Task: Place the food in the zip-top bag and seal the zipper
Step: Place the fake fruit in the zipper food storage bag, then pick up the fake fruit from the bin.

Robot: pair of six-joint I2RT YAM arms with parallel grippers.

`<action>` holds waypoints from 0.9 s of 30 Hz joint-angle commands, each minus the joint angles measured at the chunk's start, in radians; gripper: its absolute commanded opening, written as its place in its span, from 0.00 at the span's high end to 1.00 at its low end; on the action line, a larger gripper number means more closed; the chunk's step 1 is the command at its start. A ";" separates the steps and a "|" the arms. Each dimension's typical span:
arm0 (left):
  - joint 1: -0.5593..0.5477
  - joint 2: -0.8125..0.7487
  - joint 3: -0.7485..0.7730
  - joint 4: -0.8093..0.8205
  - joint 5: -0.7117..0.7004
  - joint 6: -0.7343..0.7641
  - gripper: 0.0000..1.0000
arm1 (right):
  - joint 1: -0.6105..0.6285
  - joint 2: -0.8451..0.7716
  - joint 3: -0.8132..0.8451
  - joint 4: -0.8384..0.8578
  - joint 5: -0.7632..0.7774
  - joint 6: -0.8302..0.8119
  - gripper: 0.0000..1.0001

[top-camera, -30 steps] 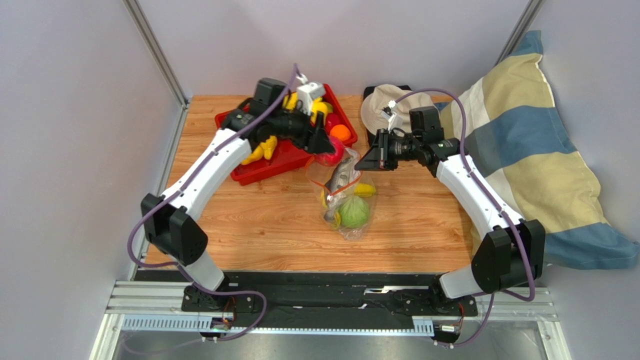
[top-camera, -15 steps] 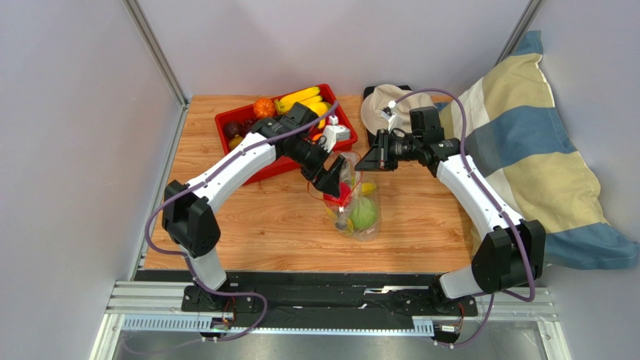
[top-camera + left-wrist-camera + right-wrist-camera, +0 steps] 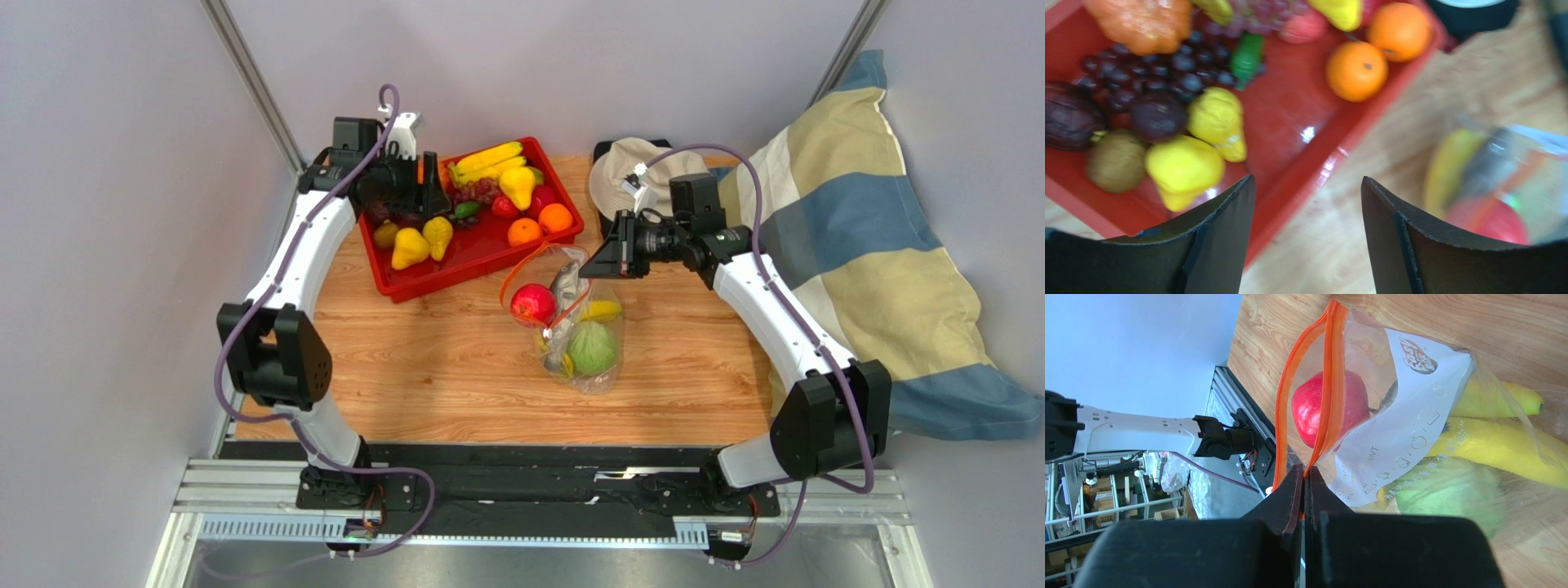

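Note:
The clear zip-top bag [image 3: 577, 321] lies mid-table with its mouth held up and open. Inside are a red apple [image 3: 532, 303], a green ball [image 3: 591, 348], a grey fish [image 3: 568, 281] and yellow bananas [image 3: 1502, 447]. My right gripper [image 3: 604, 263] is shut on the orange-red zipper strip [image 3: 1328, 404] at the bag's mouth. My left gripper [image 3: 428, 186] is open and empty over the red tray [image 3: 432, 283]. The tray holds yellow pears [image 3: 1185, 165], oranges [image 3: 1356, 70], bananas [image 3: 487, 159], grapes and other food.
A tan hat [image 3: 631, 169] lies at the table's back right behind the right arm. A striped pillow [image 3: 859, 233] leans along the right edge. Grey walls close the left and back sides.
My left gripper left the bag's mouth, where it had carried the red apple, and swung back left over the tray, empty. The apple now lies in the bag. The right arm has not moved.

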 commanded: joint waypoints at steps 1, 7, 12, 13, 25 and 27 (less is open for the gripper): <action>0.013 0.136 0.074 0.056 -0.176 0.038 0.30 | -0.004 -0.032 0.037 0.037 -0.019 -0.010 1.00; 0.013 0.303 0.166 0.078 -0.216 0.047 0.30 | -0.007 -0.029 0.035 0.034 -0.018 -0.010 1.00; 0.009 0.420 0.219 0.090 -0.236 0.064 0.28 | -0.011 -0.029 0.032 0.034 -0.016 -0.011 1.00; 0.006 0.432 0.225 0.089 -0.241 0.064 0.28 | -0.011 -0.028 0.032 0.032 -0.018 -0.010 1.00; -0.059 0.552 0.277 0.024 -0.321 0.153 0.28 | -0.014 -0.009 0.043 0.034 -0.018 -0.010 1.00; -0.060 0.566 0.300 -0.002 -0.315 0.148 0.28 | -0.014 -0.004 0.046 0.034 -0.019 -0.008 1.00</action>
